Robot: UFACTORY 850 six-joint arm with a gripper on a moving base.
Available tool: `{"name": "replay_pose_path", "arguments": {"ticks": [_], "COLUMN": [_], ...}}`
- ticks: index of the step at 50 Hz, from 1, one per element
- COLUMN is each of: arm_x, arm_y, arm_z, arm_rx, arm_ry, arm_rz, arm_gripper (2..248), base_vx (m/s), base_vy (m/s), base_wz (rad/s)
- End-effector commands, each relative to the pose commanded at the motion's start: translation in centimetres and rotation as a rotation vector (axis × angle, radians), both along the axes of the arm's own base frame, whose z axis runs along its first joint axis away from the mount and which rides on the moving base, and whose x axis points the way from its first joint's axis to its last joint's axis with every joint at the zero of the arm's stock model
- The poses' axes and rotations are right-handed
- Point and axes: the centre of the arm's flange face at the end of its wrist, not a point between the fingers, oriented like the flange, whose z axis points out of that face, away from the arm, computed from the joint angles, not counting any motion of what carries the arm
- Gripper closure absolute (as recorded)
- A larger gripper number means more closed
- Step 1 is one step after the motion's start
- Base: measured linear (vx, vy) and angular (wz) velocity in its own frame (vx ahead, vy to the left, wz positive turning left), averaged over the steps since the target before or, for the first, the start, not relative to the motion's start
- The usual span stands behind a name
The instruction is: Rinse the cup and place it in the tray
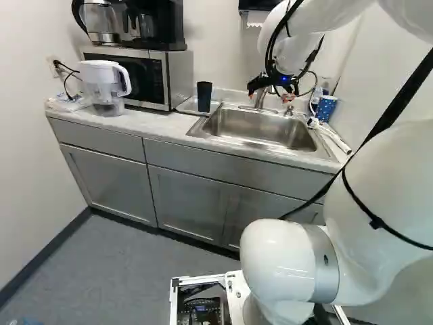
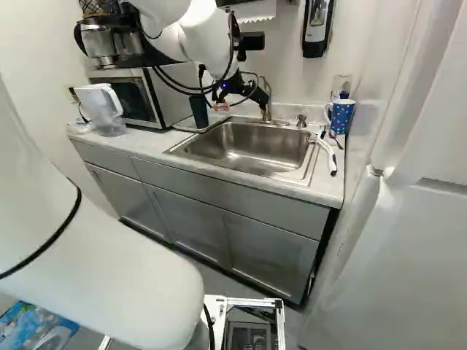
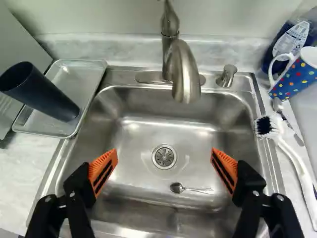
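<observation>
the gripper (image 1: 270,93), fingers spread and grasping nothing, above the sink (image 3: 131,141); the dark cup (image 3: 44,94), standing in the tray (image 3: 81,77) ahead and left of the gripper; a spoon (image 3: 177,188) beneath.

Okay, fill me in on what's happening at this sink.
The robot's tool hangs open over the sink, gripping nothing. The dark cup stands in the metal tray beside it; a spoon lies in the sink near the drain, and a brush rests by the dotted mug. The cup is in place, but whether it was rinsed I can't tell.
</observation>
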Motion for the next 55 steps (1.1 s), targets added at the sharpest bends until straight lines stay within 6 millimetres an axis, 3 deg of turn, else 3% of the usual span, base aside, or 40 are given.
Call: {"name": "replay_pose_path", "arguments": {"ticks": [55], "arm_x": [0.0], "arm_y": [0.0], "arm_z": [0.0], "arm_rx": [0.0], "arm_ry": [0.0], "arm_rz": [0.0], "arm_gripper": [3], "base_vx": [-0.007], "base_vy": [0.0], "base_wz": [0.0]}}
